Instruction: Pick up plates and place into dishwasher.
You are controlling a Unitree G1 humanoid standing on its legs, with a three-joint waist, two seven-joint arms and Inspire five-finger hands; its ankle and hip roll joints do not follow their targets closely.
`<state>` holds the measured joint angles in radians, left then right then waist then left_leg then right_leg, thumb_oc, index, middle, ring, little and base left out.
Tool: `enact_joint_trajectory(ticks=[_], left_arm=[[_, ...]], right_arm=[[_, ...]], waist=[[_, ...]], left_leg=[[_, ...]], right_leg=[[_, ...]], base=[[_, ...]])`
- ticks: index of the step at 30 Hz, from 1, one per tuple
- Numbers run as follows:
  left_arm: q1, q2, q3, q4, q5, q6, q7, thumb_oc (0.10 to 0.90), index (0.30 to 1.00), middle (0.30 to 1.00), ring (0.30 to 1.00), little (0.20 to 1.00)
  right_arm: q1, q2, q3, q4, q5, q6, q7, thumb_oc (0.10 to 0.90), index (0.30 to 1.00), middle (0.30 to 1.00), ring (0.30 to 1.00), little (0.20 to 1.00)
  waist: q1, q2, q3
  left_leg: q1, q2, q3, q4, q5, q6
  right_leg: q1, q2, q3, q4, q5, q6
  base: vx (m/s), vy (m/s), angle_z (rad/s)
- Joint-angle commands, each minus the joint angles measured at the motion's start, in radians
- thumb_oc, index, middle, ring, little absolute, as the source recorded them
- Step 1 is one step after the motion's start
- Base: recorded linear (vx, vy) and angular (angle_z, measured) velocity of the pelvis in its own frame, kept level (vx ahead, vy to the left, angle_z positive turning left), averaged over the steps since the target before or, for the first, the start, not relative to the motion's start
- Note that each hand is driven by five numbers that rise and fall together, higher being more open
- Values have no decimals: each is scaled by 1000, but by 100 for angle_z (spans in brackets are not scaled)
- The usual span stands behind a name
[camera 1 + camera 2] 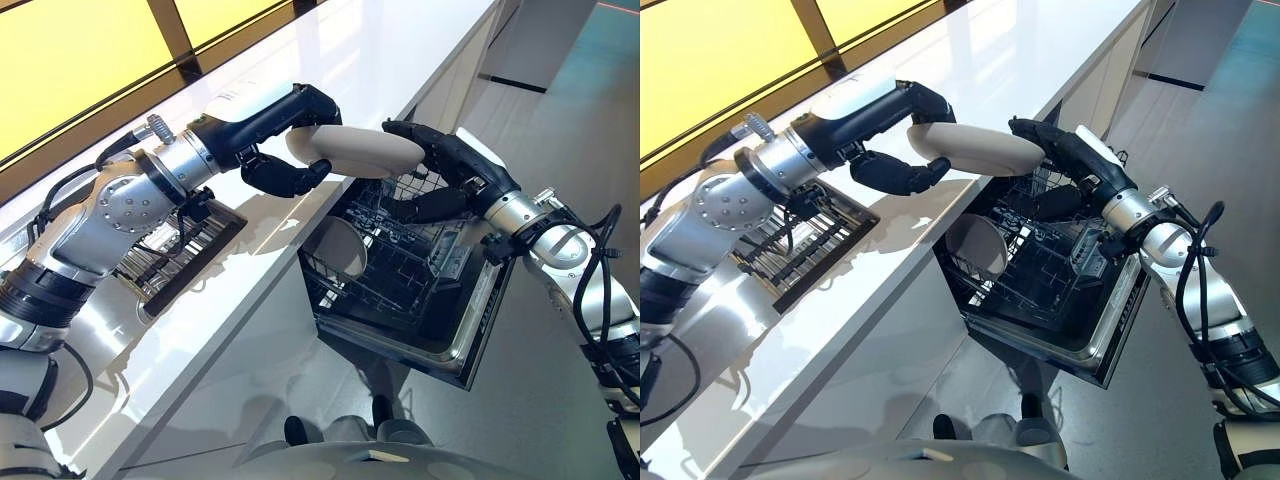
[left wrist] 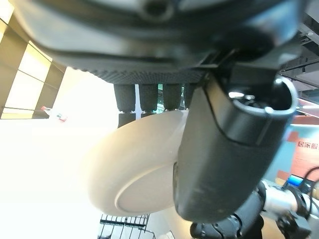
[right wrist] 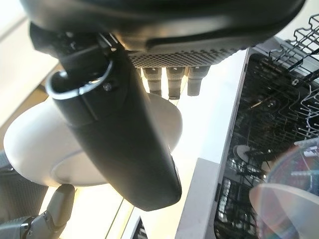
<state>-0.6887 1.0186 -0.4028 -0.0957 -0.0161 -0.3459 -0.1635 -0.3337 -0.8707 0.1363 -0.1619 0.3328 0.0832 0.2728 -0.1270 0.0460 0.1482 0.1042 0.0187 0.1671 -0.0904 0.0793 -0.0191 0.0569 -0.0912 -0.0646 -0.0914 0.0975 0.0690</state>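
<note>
My left hand holds a cream plate (image 1: 365,150) edge-on in the air, over the counter's edge and the open dishwasher's lower rack (image 1: 400,275). My left hand (image 1: 285,165) grips its left end with the fingers behind it. The left wrist view shows that thumb (image 2: 224,149) lying across the plate (image 2: 129,174). My right hand (image 1: 445,165) is open beside the right end, not yet gripping it. A second pale plate (image 1: 340,245) stands upright in the rack.
A dark wire dish rack (image 1: 185,250) sits on the white counter (image 1: 330,60) below my left forearm. The dishwasher's door (image 1: 480,320) hangs open toward the grey floor. Yellow panels line the counter's far side.
</note>
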Motion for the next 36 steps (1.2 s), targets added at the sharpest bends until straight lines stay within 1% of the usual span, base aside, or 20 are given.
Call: enact_joint_trajectory(ticks=[1,6,9,14,19,21,22,23,24,25,26,28,29,30,32,35,36], left_arm=[[-157,16,14,38,-28,-21,38,100,300,300,300,200],[-155,-6,4,43,-34,-24,18,100,300,300,300,200],[-148,-24,0,48,-31,-20,3,100,300,300,300,200],[-109,-48,13,74,-33,-25,-19,100,300,300,300,200],[-111,-84,-2,117,-40,-19,-11,100,300,300,300,200],[-111,-102,-9,139,-37,-22,-4,100,300,300,300,200],[-108,-110,-9,149,-37,-23,0,100,300,300,300,200],[-104,-115,-8,153,-34,-24,3,100,300,300,300,200],[-100,-121,-7,162,-29,-27,6,100,300,300,300,200],[-94,-122,-3,163,-29,-27,7,100,300,300,300,200],[-92,-123,-2,166,-30,-29,8,100,300,300,300,200],[-87,-127,4,176,-31,-33,14,100,300,300,300,200],[-85,-129,6,177,-30,-33,15,100,300,300,300,200],[-83,-134,8,184,-27,-36,17,100,300,300,300,200],[-85,-138,2,196,-24,-40,22,100,300,300,300,200],[-98,-144,-9,214,-19,-42,28,100,300,300,300,200],[-107,-143,-12,219,-20,-40,30,100,300,300,300,200]], right_arm=[[-163,-50,-5,-62,79,-35,32,800,900,900,900,900],[-189,-18,8,-57,102,-48,11,800,900,900,900,900],[-191,0,0,-53,114,-63,-11,800,900,900,900,900],[-181,35,-25,-57,174,-78,-13,800,900,900,900,900],[-186,75,-33,-48,194,-116,-38,800,900,900,900,900],[-191,90,-35,-43,200,-123,-33,800,900,900,900,900],[-194,97,-35,-48,210,-120,-23,800,900,900,900,900],[-190,102,-35,-52,213,-121,-14,800,900,900,900,900],[-186,107,-36,-55,214,-120,-6,693,808,808,808,793],[-183,109,-37,-57,219,-121,0,100,300,300,300,200],[-180,111,-36,-60,218,-120,1,100,300,300,300,200],[-171,116,-42,-68,224,-111,10,100,300,300,300,200],[-170,117,-43,-70,228,-108,13,100,300,300,300,200],[-167,120,-44,-69,229,-105,16,100,300,300,300,200],[-169,120,-45,-63,230,-104,21,100,300,300,300,200],[-175,120,-43,-51,232,-108,23,100,300,300,300,200],[-179,119,-41,-45,234,-111,20,100,300,300,300,200]], waist=[[5,-40,-109],[8,-41,-106],[9,-41,-107],[12,-41,-107],[10,-41,-107],[10,-42,-107],[10,-44,-108],[9,-44,-109],[9,-45,-110],[9,-45,-111],[9,-44,-113],[8,-44,-113],[8,-46,-110],[6,-44,-111],[5,-44,-111],[3,-44,-110],[2,-46,-110]], left_leg=[[33,-8,-20,3,-94,-23],[33,-8,-23,3,-94,-23],[34,-8,-27,3,-94,-22],[36,-6,-27,3,-95,-22],[36,-7,-27,3,-96,-20],[36,-7,-26,3,-96,-19],[30,-7,-24,3,-84,-18],[30,-8,-24,3,-84,-18],[30,-7,-23,3,-83,-18],[30,-7,-23,3,-83,-17],[34,-6,-24,3,-94,-18],[34,-4,-23,3,-93,-19],[31,-5,-21,3,-83,-18],[38,-4,-21,3,-94,-19],[39,-3,-19,3,-94,-19],[39,-3,-17,3,-94,-20],[34,-3,-15,3,-82,-19]], right_leg=[[48,34,-48,4,-40,47],[49,35,-50,4,-40,45],[50,35,-50,4,-41,45],[52,35,-49,4,-42,45],[51,35,-47,4,-41,44],[51,36,-46,4,-41,44],[44,35,-46,4,-30,41],[43,35,-45,4,-30,41],[43,35,-45,4,-30,41],[42,35,-44,4,-30,41],[46,36,-43,4,-40,43],[46,35,-44,4,-40,42],[42,35,-45,4,-30,40],[49,36,-45,4,-41,42],[50,36,-44,4,-41,41],[50,36,-44,4,-41,41],[43,35,-44,4,-30,39]], base=[[0,0,0],[0,0,0],[0,0,0],[0,0,0],[0,0,0],[0,0,0],[0,0,0],[0,0,0],[0,0,0],[44,1,-1],[42,1,-1],[1,-2,0],[0,0,0],[0,0,0],[19,1,0],[-13,-4,0],[-38,-12,0]])
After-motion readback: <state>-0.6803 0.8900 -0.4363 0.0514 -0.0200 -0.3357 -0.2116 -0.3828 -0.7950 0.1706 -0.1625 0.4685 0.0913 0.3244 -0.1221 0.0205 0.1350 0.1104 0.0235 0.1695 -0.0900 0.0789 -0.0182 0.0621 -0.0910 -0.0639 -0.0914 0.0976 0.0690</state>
